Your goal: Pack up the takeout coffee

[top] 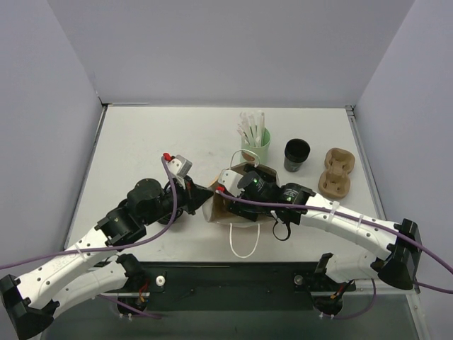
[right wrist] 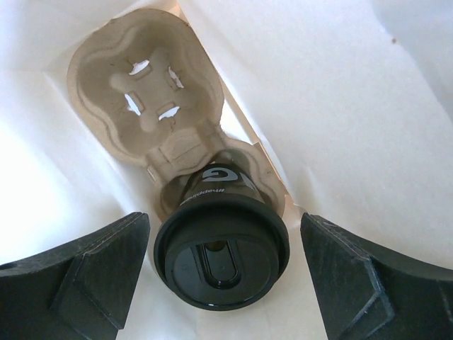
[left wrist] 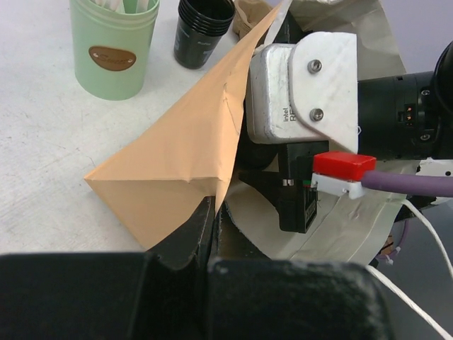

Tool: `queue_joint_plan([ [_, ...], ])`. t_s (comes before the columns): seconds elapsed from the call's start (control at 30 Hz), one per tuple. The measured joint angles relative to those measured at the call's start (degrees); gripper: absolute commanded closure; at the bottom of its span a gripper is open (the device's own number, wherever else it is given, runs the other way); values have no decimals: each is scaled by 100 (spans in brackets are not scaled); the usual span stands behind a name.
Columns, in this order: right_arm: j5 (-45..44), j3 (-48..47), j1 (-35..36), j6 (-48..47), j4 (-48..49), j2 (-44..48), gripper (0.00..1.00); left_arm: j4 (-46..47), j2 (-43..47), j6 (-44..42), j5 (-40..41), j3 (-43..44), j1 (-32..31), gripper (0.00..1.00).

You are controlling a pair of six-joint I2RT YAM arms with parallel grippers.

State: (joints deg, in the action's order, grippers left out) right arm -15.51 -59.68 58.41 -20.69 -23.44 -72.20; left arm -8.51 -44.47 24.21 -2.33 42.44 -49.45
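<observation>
A: Where's the coffee point(right wrist: 221, 248)?
B: Inside the bag point(right wrist: 340, 106), right btwn the jaws of the right gripper point(right wrist: 223, 219), lid facing back toward the wrist. It sits in one pocket of a cardboard tray point(right wrist: 141, 85); the other pocket lies out past the fingertips.
A: Right jaws on it?
B: No. They're spread wide, w/ a gap either side of the lid.
A: Left gripper point(left wrist: 212, 212)?
B: Jaws pinched tight on the bag's brown edge; the fold runs up & away from the tips. Green cup point(left wrist: 113, 49) & black cup stack point(left wrist: 202, 28) stand further out.
</observation>
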Motion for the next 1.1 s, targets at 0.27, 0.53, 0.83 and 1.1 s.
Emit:
queue_joint_plan([
  [0.27, 105, -293, 0, 173, -223, 0, 8, -155, -44, 68, -111, 98, -2, 100],
  [0.53, 289, -422, -24, 313, -328, 28, 14, -315, -61, 94, -201, 195, -2, 100],
  [0.83, 1049, -608, 11, 553, -632, 350, 19, -837, -400, 267, -223, 717, -9, 100],
  [1.1, 1475, -848, 254, 874, -1078, 391, 21, -1272, -686, 658, -63, 1139, -11, 86],
])
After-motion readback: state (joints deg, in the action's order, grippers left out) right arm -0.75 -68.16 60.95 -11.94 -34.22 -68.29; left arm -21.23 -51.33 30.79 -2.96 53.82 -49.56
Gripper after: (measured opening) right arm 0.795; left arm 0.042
